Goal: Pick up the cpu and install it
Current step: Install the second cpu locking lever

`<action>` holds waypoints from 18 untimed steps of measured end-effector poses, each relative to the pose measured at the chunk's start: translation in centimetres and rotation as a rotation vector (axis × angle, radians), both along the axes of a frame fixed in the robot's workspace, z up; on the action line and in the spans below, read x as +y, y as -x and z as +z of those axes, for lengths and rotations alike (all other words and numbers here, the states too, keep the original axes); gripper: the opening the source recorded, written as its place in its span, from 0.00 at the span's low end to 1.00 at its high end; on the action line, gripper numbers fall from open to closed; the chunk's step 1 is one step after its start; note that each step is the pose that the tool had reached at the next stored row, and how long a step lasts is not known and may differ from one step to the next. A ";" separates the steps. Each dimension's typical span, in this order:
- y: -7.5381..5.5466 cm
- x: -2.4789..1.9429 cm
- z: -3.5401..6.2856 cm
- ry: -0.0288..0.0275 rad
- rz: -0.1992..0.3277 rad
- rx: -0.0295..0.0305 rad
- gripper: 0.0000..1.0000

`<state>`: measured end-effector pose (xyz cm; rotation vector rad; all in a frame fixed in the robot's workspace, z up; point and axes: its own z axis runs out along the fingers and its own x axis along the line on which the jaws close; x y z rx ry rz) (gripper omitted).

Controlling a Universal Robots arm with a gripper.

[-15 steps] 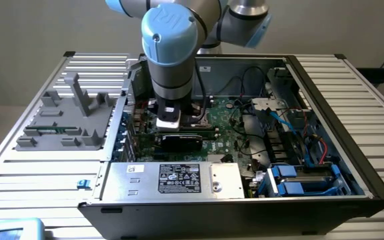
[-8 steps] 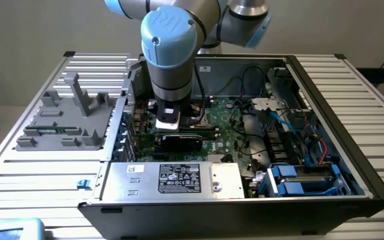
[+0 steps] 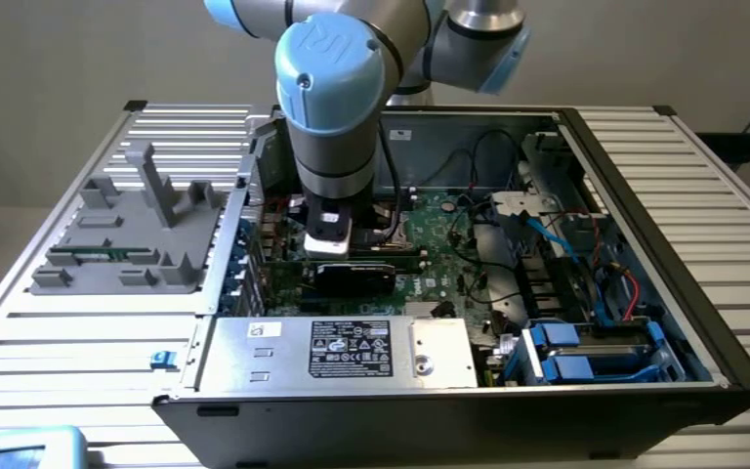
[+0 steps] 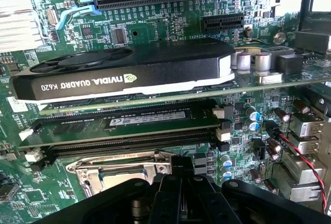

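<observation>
My gripper (image 3: 339, 256) reaches down into the open computer case (image 3: 687, 244), over the green motherboard (image 3: 447, 264). In the wrist view its black fingers (image 4: 181, 168) stand pressed together, just above the edge of the metal-framed processor socket (image 4: 111, 173). Nothing shows between the fingers. The cpu is hidden or out of view. Right beside the socket lie a long memory slot with a stick (image 4: 129, 123) in it, then the black NVIDIA graphics card (image 4: 124, 74).
A silver power supply box with a white label (image 3: 349, 347) fills the case's front. Blue drive brackets (image 3: 584, 357) and loose cables (image 3: 609, 283) sit at the exterior view's right. A grey parts fixture (image 3: 128, 234) stands on the slatted table at the left.
</observation>
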<state>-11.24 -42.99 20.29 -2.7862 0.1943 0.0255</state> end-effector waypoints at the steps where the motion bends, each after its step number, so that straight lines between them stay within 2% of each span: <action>1: 0.0 0.00 -0.03 0.0000 0.000 0.0000 0.11; 18: 0.0 0.18 -0.44 0.0001 0.000 0.0000 0.11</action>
